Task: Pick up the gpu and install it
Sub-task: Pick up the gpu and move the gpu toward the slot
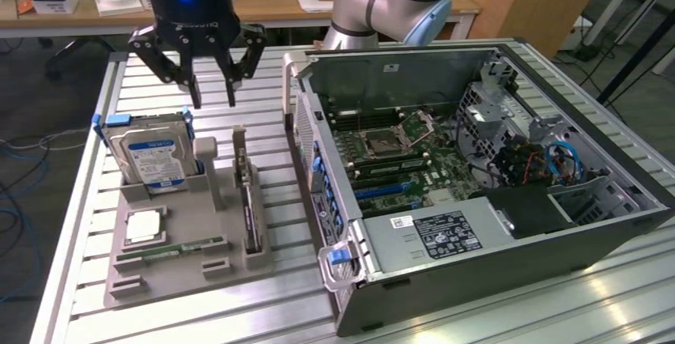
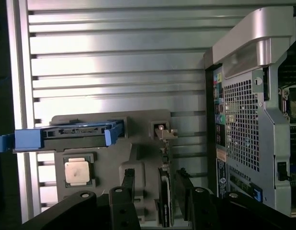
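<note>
The gpu (image 1: 246, 195) stands on edge in a slot of the grey holder (image 1: 190, 269), a thin dark card with its metal bracket end toward the far side. My gripper (image 1: 213, 95) hangs open in the air above the far end of the holder, clear of the card. In the wrist view the gpu (image 2: 164, 196) appears edge-on with its bracket (image 2: 161, 132) at one end. Its edge lies between my black fingertips (image 2: 128, 174), and the gripper (image 2: 155, 174) is well apart from it. Nothing is held.
The holder also carries a hard drive (image 1: 154, 156) in a blue caddy, a CPU (image 1: 144, 226) and a memory stick (image 1: 169, 251). On the exterior view's right, the open computer case (image 1: 590, 225) lies with its motherboard (image 1: 401, 154) exposed. All of this rests on a slatted aluminium table (image 1: 211, 320).
</note>
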Motion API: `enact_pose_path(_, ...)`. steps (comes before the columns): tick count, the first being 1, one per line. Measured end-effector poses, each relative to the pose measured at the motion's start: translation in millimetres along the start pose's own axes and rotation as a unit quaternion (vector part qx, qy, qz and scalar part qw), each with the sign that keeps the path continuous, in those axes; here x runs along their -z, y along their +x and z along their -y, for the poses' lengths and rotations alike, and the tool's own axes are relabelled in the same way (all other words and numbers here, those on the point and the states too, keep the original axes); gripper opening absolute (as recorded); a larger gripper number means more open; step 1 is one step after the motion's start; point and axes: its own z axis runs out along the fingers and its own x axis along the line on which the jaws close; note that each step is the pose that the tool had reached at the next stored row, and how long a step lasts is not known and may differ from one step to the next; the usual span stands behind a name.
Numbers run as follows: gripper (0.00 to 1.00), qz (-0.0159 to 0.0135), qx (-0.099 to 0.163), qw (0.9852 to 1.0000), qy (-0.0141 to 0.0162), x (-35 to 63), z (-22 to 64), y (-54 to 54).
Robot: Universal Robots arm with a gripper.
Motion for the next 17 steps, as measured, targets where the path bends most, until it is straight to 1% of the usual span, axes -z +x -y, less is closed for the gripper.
enact_pose_path(17,0.47,0.0000,0.000,1.0000,0.0000,-4.7,0.2,0.1)
